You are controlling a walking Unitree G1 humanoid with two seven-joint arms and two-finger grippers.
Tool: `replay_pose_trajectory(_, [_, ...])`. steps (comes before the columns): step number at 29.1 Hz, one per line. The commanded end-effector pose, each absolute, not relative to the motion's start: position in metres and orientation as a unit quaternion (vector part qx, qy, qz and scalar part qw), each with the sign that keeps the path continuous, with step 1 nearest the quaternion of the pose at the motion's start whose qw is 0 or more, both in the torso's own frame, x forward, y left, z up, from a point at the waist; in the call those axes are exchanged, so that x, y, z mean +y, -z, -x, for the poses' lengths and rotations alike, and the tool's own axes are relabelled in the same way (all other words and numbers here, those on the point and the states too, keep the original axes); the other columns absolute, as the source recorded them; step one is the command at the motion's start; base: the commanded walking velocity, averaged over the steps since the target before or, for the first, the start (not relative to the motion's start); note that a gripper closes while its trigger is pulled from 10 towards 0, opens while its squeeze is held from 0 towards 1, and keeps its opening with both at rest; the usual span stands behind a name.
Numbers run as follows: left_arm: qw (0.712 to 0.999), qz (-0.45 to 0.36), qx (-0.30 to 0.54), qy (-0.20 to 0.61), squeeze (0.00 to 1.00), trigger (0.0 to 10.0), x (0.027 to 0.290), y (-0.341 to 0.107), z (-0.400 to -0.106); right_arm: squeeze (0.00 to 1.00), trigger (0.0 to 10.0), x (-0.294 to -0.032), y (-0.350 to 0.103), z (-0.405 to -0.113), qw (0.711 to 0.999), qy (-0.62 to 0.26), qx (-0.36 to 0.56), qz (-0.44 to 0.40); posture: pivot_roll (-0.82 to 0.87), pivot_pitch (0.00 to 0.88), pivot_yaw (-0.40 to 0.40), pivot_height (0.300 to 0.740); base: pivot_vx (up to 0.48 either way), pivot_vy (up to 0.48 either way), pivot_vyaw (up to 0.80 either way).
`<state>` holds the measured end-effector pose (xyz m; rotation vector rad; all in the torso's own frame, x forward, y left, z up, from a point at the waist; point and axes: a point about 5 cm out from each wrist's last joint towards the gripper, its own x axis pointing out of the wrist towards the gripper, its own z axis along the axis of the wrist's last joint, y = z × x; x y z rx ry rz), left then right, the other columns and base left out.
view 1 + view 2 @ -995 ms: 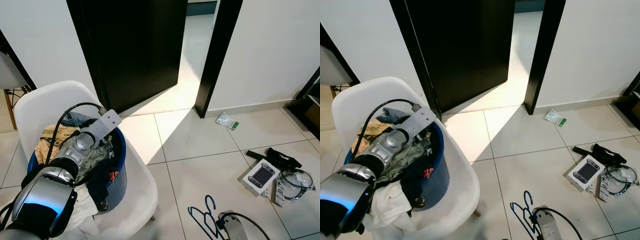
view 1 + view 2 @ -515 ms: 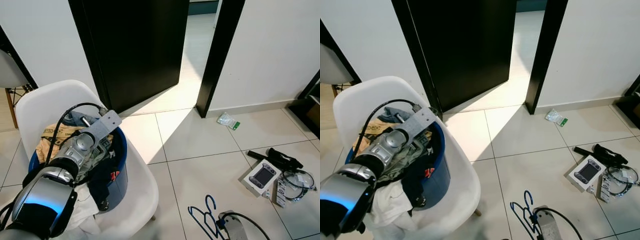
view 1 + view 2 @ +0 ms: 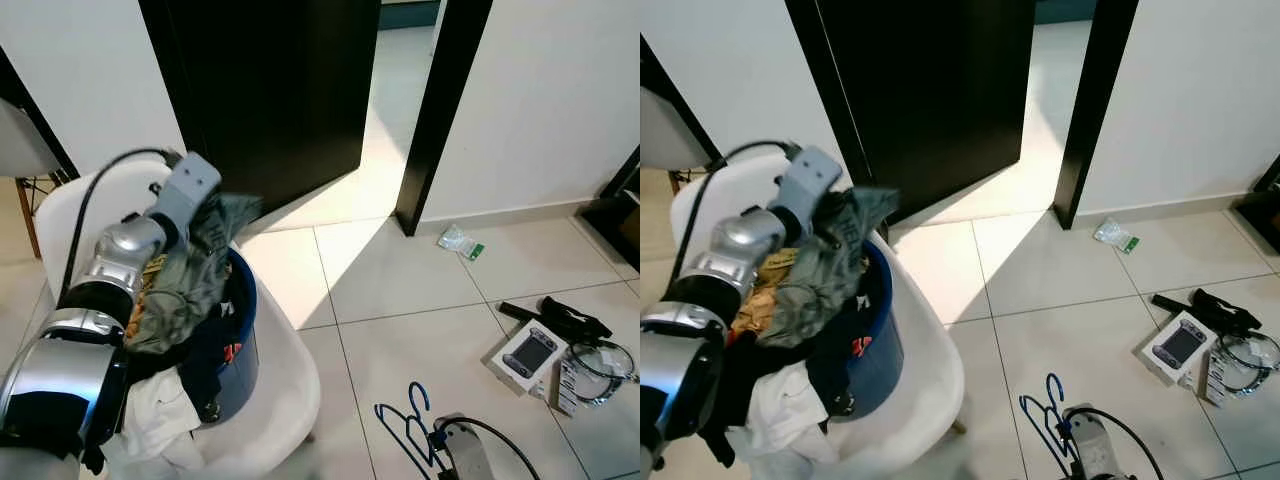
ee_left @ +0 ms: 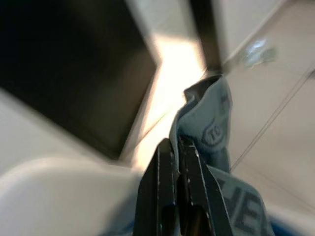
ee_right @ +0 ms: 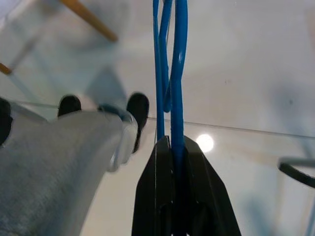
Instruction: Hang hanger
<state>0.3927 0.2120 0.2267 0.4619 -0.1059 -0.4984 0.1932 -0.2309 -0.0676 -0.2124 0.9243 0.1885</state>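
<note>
A white chair carries a blue basket heaped with clothes, among them a white piece and a dark navy one. The left gripper is clenched on a grey-green printed garment, held up above the basket. The blue hanger, several thin wire-like loops, sits low over the floor tiles, pinched between the closed fingers of the right gripper

You have open tiled floor toward the doorway; the white chair blocks your left.
</note>
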Motion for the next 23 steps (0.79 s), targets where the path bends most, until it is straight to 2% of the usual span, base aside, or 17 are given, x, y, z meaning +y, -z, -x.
replay_pose_trajectory(1, [0.932,-0.200,-0.079,0.290,0.00,3.6,0.222,-0.242,-0.381,0.00,10.0,-0.228,0.072,-0.186,0.879,-0.088,0.459,0.096,-0.12,0.045,0.041,0.740,0.000,0.000,0.00])
replay_pose_trajectory(2, [0.925,-0.192,-0.094,0.313,0.00,3.6,0.223,-0.249,-0.373,0.00,10.0,-0.228,0.072,-0.187,0.879,-0.088,0.459,0.096,-0.12,0.045,0.041,0.740,0.000,0.000,0.00])
replay_pose_trajectory(3, [0.914,-0.183,-0.120,0.341,0.00,4.5,0.225,-0.260,-0.362,0.00,10.0,-0.228,0.072,-0.188,0.879,-0.087,0.459,0.097,-0.10,0.019,0.036,0.740,0.000,0.000,0.00])
replay_pose_trajectory(4, [0.905,-0.179,-0.136,0.362,0.00,4.5,0.225,-0.268,-0.353,0.00,10.0,-0.227,0.072,-0.189,0.878,-0.087,0.460,0.098,-0.10,0.019,0.036,0.740,0.000,0.000,0.00])
replay_pose_trajectory(5, [0.896,-0.172,-0.153,0.380,0.00,7.5,0.224,-0.276,-0.345,0.00,10.0,-0.227,0.071,-0.190,0.878,-0.086,0.460,0.098,-0.09,0.000,0.028,0.740,0.000,0.000,0.00])
replay_pose_trajectory(6, [0.896,-0.172,-0.153,0.380,0.00,7.5,0.224,-0.276,-0.345,0.00,10.0,-0.227,0.071,-0.190,0.878,-0.086,0.460,0.098,-0.09,0.000,0.028,0.740,0.000,0.000,0.00])
replay_pose_trajectory(7, [0.889,-0.168,-0.163,0.393,0.00,9.7,0.224,-0.281,-0.340,0.00,10.0,-0.227,0.071,-0.191,0.878,-0.085,0.460,0.098,-0.09,0.000,0.028,0.740,0.000,0.000,0.00])
replay_pose_trajectory(9, [0.870,-0.164,-0.206,0.416,0.00,10.0,0.226,-0.302,-0.325,0.00,10.0,-0.227,0.070,-0.193,0.878,-0.081,0.461,0.100,-0.07,0.000,0.021,0.740,0.000,0.000,0.00])
replay_pose_trajectory(11, [0.864,-0.163,-0.221,0.422,0.00,10.0,0.227,-0.310,-0.320,0.00,10.0,-0.227,0.070,-0.194,0.878,-0.080,0.461,0.101,-0.07,0.000,0.020,0.740,0.000,0.000,0.00])
replay_pose_trajectory(15, [0.863,-0.187,-0.224,0.411,0.00,10.0,0.232,-0.316,-0.311,0.00,10.0,-0.227,0.068,-0.197,0.878,-0.076,0.460,0.104,-0.07,0.000,0.017,0.740,0.000,0.000,0.00])
replay_pose_trajectory(18, [0.876,-0.211,-0.204,0.383,0.00,10.0,0.238,-0.311,-0.310,0.00,10.0,-0.227,0.068,-0.199,0.879,-0.074,0.460,0.105,-0.07,0.000,0.016,0.740,0.000,0.000,0.00])
replay_pose_trajectory(20, [0.901,-0.236,-0.168,0.322,0.00,10.0,0.254,-0.300,-0.316,0.00,10.0,-0.227,0.067,-0.201,0.879,-0.072,0.459,0.106,-0.06,0.000,0.012,0.740,0.000,0.000,0.00])
replay_pose_trajectory(23, [0.914,-0.246,-0.148,0.286,0.00,10.0,0.264,-0.294,-0.319,0.00,10.0,-0.228,0.066,-0.201,0.879,-0.072,0.459,0.106,-0.06,0.000,0.012,0.740,0.000,0.000,0.00])
